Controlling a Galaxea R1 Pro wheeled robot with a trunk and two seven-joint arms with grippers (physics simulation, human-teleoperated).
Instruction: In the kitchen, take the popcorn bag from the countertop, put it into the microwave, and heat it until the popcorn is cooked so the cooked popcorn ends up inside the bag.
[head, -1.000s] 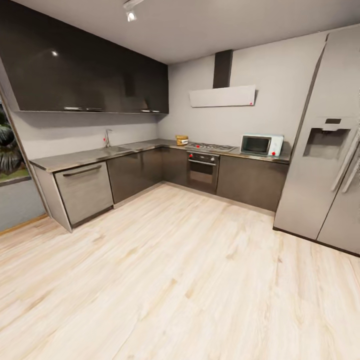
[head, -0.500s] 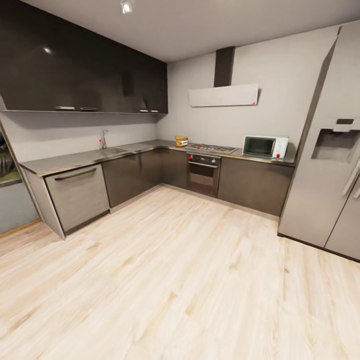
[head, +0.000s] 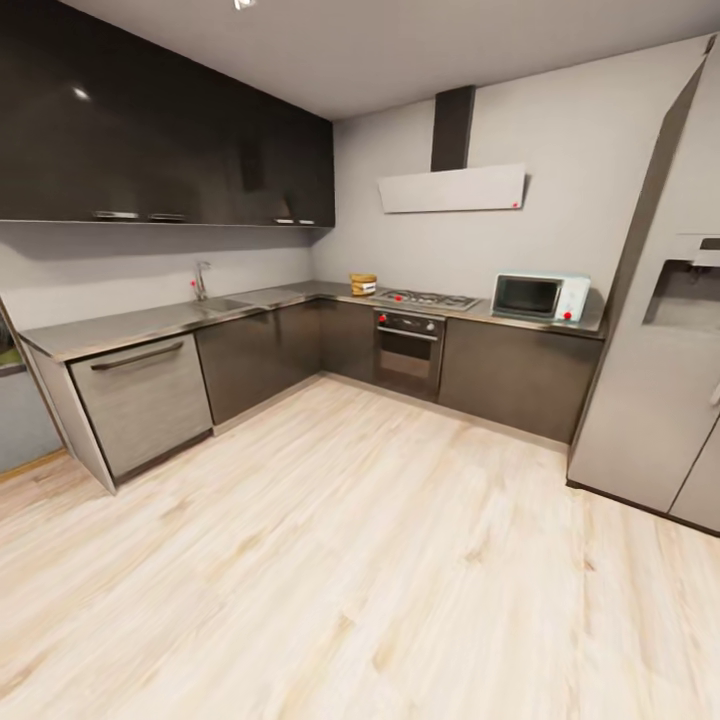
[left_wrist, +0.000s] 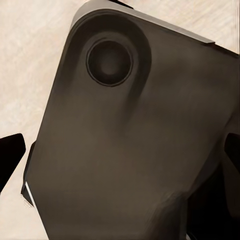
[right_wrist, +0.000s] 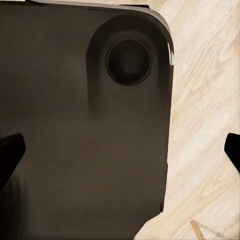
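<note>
– Popcorn bag (head: 363, 283) first: where was it placed?

– It was seen in the head view as a small tan sack on the far run of the countertop (head: 300, 293), near the corner and just beside the gas hob (head: 425, 298), on its left. It appeared upright. It was too small for its mouth or any popcorn to be made out.

– And the microwave (head: 540, 297)?

– It was set on the same run, beyond the hob on the other side, near the refrigerator (head: 650, 380). Its door was shut. Bag and microwave were thus parted by the hob, with the built-in oven (head: 407, 345) below it.

– How was the bag placed relative to the grippers?

– It lay ahead and well apart from both, across a wide stretch of pale wood floor (head: 330, 560). The left gripper (left_wrist: 120, 150) and the right gripper (right_wrist: 120, 150) were each pointed down at a dark robot panel (left_wrist: 130, 150) over the floor. In each wrist view the fingertips were seen at opposite edges, so the jaws were judged spread and nothing was held.

– Which arm was nearer?

– That could not be told. A drive toward the corner was judged to be needed before any reach.
</note>
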